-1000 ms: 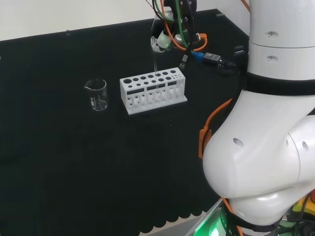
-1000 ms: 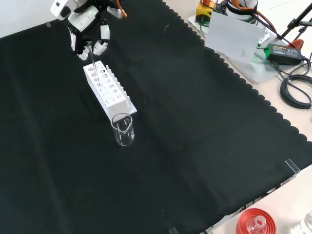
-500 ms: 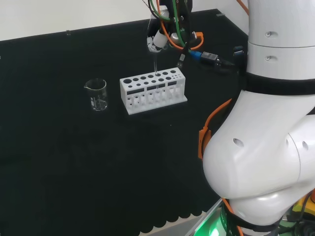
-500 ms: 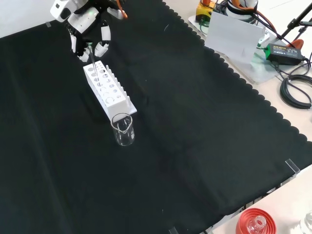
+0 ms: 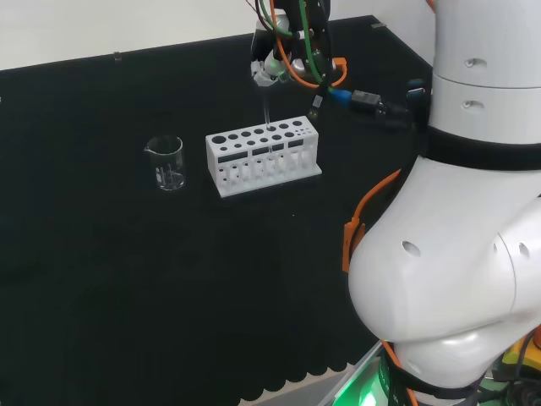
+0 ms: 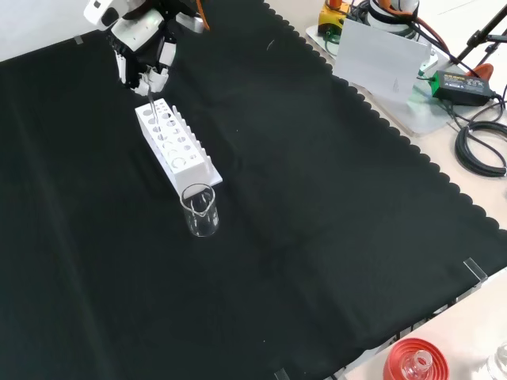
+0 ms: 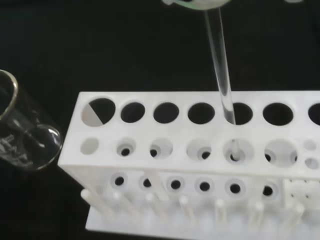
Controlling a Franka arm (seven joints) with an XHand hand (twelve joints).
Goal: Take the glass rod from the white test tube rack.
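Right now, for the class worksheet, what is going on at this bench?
A robot arm's hand is pinching the top of a glass rod that stands upright in a white rack on the black cloth. The rod's lower end is in one of the rack's holes, so it is not out yet. An empty-looking beaker stands apart from the rack's end.

The hand (image 5: pixel 272 66) has gone up a bit since 1 second ago. In the head view it now sits higher above the white test tube rack (image 5: pixel 262 155), and in the front view it has gone farther off. The glass rod (image 7: pixel 221 70) pinched in its fingers has come up too, with its low end still down inside the rack.
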